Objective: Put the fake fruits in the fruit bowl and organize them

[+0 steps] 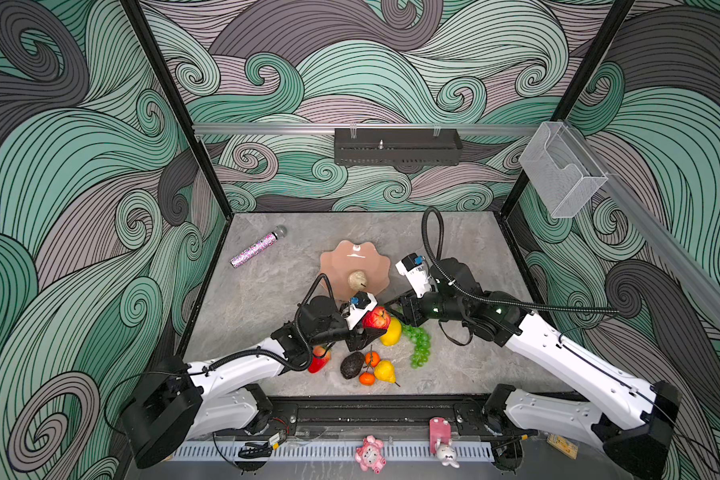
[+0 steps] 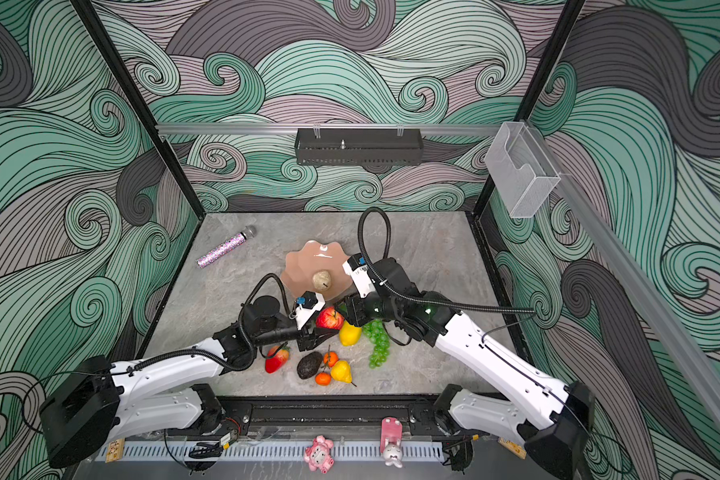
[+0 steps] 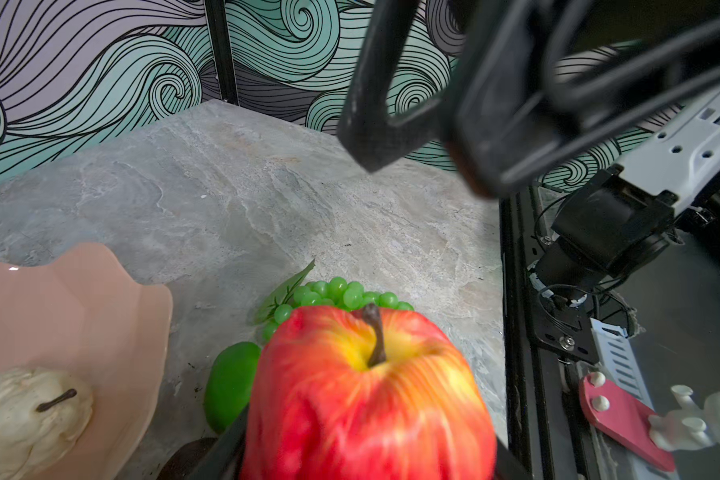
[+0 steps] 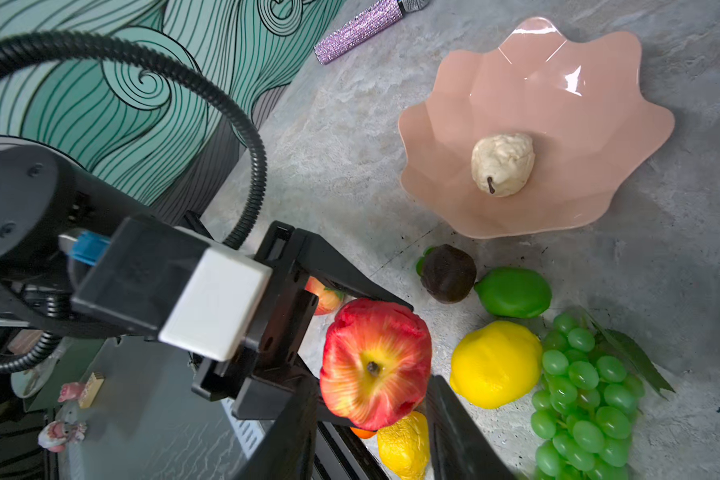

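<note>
Right now the left gripper (image 1: pixel 373 326) is squeezing the shiny red plastic apple (image 4: pixel 375 361) near the pink wavy-edged fruit bowl (image 4: pixel 558 83), not in it. One bumpy cream pear (image 4: pixel 503 164) lies inside the bowl. The right gripper (image 4: pixel 373 399) is close by, fingers apart, holding nothing.

**Swirling walls, stone-look top**

You work inside teal, grey and mauve wave-patterned walls (image 1: pixel 80 166) over a grey stone-look tabletop (image 1: pixel 267 299). Black corner posts (image 1: pixel 175 108) carry aluminium rails (image 1: pixel 267 129) with a black perforated tray (image 1: pixel 398 147) and a clear plastic box (image 1: pixel 562 174).
</note>
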Motion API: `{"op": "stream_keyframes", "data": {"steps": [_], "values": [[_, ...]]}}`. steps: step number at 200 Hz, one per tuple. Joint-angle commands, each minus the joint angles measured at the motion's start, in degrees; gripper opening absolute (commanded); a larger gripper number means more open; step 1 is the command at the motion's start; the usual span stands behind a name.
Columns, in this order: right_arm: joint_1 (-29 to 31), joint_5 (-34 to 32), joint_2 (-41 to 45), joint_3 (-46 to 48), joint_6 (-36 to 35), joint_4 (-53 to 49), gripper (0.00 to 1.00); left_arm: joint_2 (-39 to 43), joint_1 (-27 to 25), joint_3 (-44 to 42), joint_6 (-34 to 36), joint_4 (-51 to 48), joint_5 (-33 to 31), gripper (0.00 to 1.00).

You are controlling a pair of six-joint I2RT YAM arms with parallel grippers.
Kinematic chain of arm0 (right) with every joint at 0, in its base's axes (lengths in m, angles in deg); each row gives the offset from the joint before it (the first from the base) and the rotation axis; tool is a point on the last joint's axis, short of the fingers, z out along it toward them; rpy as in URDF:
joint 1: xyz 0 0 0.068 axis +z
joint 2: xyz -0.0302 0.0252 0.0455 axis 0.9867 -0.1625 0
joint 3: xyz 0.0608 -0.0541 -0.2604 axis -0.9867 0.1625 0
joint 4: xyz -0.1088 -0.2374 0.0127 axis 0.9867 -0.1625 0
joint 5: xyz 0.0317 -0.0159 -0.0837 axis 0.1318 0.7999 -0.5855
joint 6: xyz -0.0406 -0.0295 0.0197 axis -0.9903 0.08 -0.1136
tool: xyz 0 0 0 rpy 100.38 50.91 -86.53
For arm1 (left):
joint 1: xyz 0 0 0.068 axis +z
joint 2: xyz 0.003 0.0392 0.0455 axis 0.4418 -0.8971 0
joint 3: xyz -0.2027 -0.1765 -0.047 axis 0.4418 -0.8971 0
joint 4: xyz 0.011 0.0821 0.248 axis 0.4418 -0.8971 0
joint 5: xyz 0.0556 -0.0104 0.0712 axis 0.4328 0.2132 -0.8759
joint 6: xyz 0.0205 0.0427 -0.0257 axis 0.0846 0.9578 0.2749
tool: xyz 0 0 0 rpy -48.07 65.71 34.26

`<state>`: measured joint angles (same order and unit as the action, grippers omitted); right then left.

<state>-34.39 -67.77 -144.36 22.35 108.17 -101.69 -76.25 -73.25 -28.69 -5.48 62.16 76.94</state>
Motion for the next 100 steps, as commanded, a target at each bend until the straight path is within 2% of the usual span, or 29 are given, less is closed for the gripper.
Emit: {"op": "stream_keyframes", "data": {"steps": [1,65,100], "values": [[-0.16,1.32,-0.97,-0.97,-0.50,-1.00,0.40,0.89,-0.26,0.42,-0.93,2.10,0.87,0.48],[0.28,3.88,-3.13,-0.54,0.06,-0.89,0.31,0.00,-0.26,0.94,-0.78,1.92,1.94,0.49],[1.20,2.85,-4.59,-0.85,-0.70,-2.02,0.24,0.17,-0.26,0.77,-0.42,1.41,1.80,0.49]]}}
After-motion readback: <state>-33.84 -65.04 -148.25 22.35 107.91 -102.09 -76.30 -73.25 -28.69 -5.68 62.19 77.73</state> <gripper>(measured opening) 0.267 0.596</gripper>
